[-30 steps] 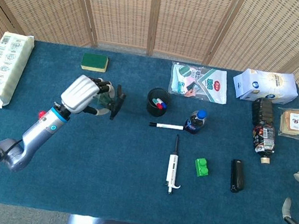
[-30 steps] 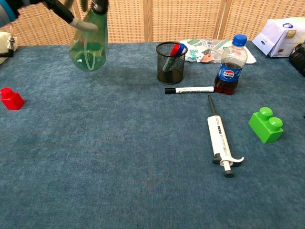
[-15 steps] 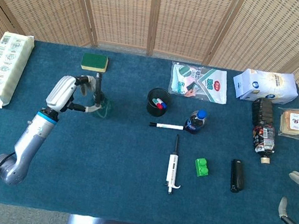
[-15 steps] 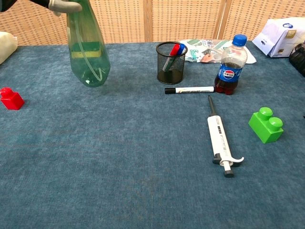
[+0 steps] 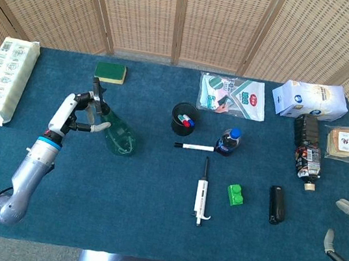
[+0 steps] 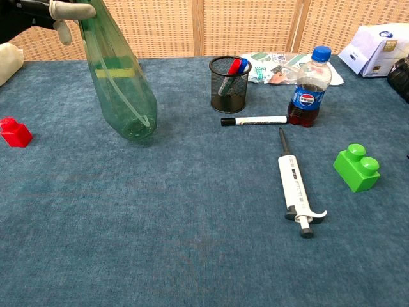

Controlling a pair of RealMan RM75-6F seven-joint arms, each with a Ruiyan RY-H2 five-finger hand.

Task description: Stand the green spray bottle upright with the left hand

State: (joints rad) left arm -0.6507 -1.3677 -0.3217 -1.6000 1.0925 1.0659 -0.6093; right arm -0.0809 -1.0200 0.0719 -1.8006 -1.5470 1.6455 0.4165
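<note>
The green spray bottle (image 5: 117, 134) is translucent, with a black spray head at the top. It hangs tilted, its base (image 6: 135, 126) low over the blue table cloth and swung toward the table's middle. My left hand (image 5: 77, 113) grips it at the neck and spray head; in the chest view the left hand (image 6: 64, 11) shows only at the top left corner. Whether the base touches the cloth I cannot tell. My right hand (image 5: 347, 230) is at the table's near right edge, its fingers apart and holding nothing.
A red block (image 6: 15, 132) lies left of the bottle. A black mesh pen cup (image 6: 229, 84), a marker (image 6: 254, 120), a cola bottle (image 6: 308, 87), a white pipette (image 6: 295, 186) and a green block (image 6: 357, 167) lie to the right. A green sponge (image 5: 110, 72) sits behind.
My left hand has moved a little to the left and turned, tilting the hanging bottle further. The base has swung nearer and lower. The right hand barely moved.
</note>
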